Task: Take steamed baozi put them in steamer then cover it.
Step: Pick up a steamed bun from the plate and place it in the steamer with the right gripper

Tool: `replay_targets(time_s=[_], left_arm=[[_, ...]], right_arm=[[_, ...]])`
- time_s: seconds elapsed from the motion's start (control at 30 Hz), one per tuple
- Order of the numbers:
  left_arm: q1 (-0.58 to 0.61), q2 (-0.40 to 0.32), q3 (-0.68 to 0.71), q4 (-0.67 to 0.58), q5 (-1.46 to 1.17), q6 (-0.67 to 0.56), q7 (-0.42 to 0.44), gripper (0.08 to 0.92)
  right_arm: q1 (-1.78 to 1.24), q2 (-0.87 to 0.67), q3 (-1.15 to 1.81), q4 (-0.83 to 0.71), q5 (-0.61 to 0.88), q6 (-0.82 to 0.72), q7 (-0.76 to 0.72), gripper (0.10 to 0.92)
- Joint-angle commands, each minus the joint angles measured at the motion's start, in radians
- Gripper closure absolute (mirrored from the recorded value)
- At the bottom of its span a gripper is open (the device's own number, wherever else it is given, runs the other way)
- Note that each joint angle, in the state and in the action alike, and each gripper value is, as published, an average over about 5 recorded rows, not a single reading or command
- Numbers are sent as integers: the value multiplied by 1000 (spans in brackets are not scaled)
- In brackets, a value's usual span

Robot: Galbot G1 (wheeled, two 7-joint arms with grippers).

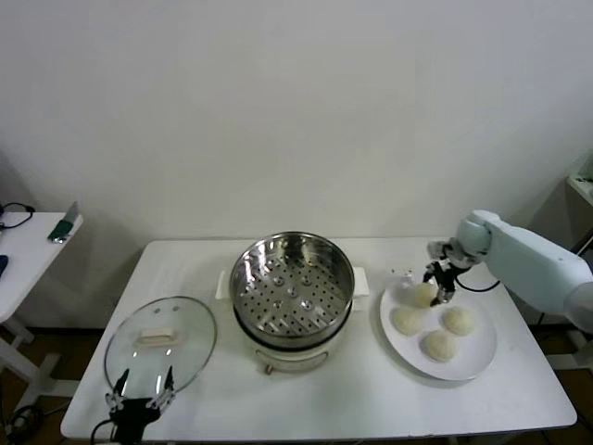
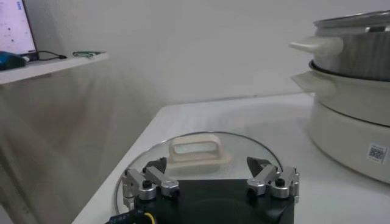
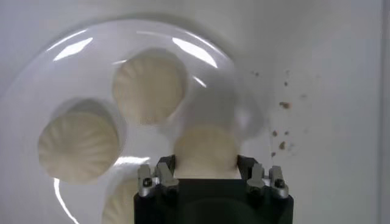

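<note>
Baozi (image 1: 424, 294) at plate's (image 1: 482, 357) 12 o'clock pinched by right gripper (image 1: 435, 295) jaws, ready for lifting toward steamer (image 1: 292, 283). Left gripper (image 1: 141, 387) jaws spread, parked by cover (image 1: 159, 341).

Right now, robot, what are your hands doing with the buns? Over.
Right hand closed around the back bun on the plate. Left hand open, waiting by the lid. Steamer uncovered, nothing inside. Path clear.
</note>
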Motion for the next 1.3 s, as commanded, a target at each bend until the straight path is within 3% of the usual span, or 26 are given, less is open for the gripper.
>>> replay_targets(time_s=[0.03,0.3,0.6,0.9,1.3], left_arm=[[0,2,1,1,1,-1,-1,177],[-3,2,10,-3,6,-2,0,177],[-15,1,17,-3,7,0,1,177],[-15,0,16,-8,3,-2,0,177],[-16,-1,22,-4,3,-11,-1,177]], right_arm=[[361,-18,-228,177,94,91,-16,352],[677,116,-325,340,220,280,-40,353],[577,295,-278,511,13,561,62,355],[329,432,-207,326,-315,656,137,355],[144,524,-141,113,-516,704,180,354]])
